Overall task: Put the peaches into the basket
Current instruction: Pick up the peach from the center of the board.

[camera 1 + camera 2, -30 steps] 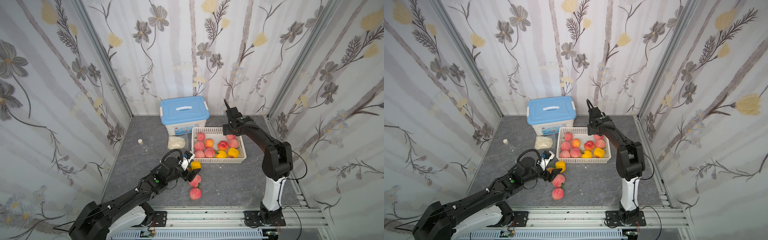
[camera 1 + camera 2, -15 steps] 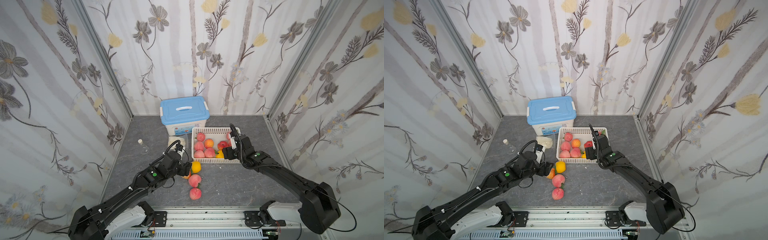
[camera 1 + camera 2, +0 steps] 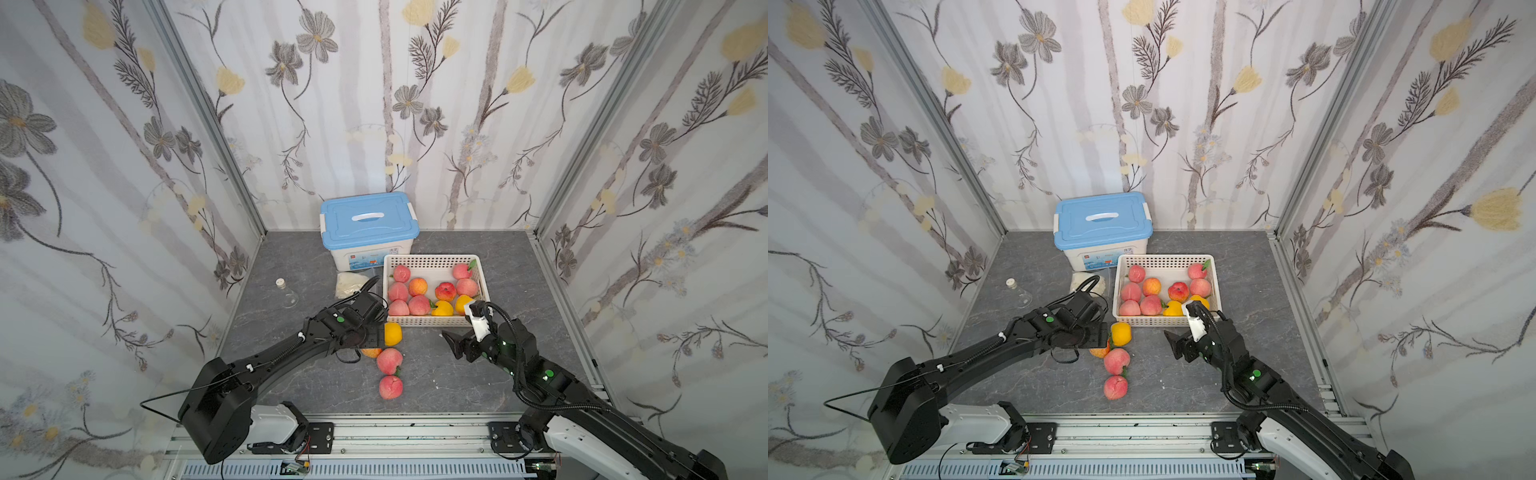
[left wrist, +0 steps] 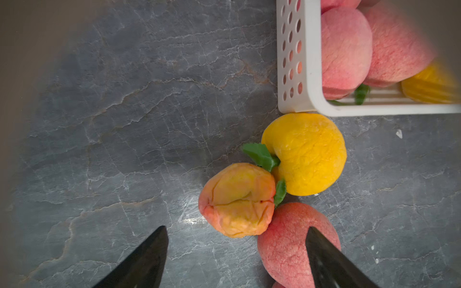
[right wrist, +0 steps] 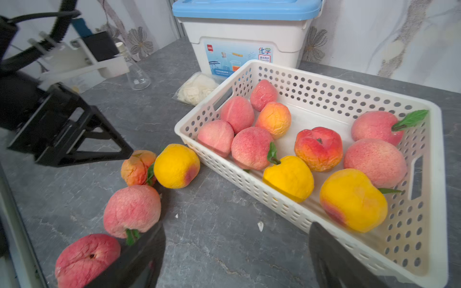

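Observation:
The white perforated basket (image 3: 432,259) holds several peaches (image 3: 419,305). Loose on the table by its near left corner lie a yellow peach (image 3: 392,333), an orange one (image 3: 371,353) and two pink ones (image 3: 390,360) (image 3: 390,387). My left gripper (image 3: 374,337) hangs open just over the orange peach (image 4: 239,199); one finger (image 4: 324,259) overlaps a pink peach (image 4: 284,244), and nothing is gripped. My right gripper (image 3: 455,343) stands open and empty in front of the basket's near wall (image 5: 249,184), to the right of the loose peaches.
A white storage box with a blue lid (image 3: 368,226) stands behind the basket. A whitish plastic bag (image 3: 351,284) and a glass flask (image 3: 286,293) lie to the basket's left. Patterned walls close in three sides.
My right arm has swung from above the basket down to the table in front of it. My left gripper has shifted slightly over the loose peaches.

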`<action>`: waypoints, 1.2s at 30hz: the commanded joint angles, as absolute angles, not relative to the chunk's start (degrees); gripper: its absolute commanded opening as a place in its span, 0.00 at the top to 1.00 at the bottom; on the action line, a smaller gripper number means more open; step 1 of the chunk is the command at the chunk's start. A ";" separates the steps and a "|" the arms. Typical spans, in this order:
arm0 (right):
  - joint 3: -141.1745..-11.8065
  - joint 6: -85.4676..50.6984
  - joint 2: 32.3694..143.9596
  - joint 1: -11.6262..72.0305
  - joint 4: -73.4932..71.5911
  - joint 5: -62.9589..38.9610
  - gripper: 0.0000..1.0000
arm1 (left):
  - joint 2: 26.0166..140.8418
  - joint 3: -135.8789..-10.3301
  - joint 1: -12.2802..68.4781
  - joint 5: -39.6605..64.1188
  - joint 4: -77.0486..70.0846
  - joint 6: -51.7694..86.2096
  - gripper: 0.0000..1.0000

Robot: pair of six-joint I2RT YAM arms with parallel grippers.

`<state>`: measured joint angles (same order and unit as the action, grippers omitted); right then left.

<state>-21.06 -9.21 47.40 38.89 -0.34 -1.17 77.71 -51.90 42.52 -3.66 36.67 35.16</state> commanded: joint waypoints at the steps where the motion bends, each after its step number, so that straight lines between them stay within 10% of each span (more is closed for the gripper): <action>1: -19.71 -9.40 45.26 39.07 -5.18 -4.00 0.08 | 80.40 -53.42 42.39 -3.64 38.98 36.72 0.12; 36: -22.11 -8.17 50.28 41.21 -4.53 -2.18 0.11 | 81.01 -50.21 41.61 -3.95 36.77 37.01 0.43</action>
<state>-21.61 -8.93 50.15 41.12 -2.37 -2.72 82.67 -49.63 41.54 -3.84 33.71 37.65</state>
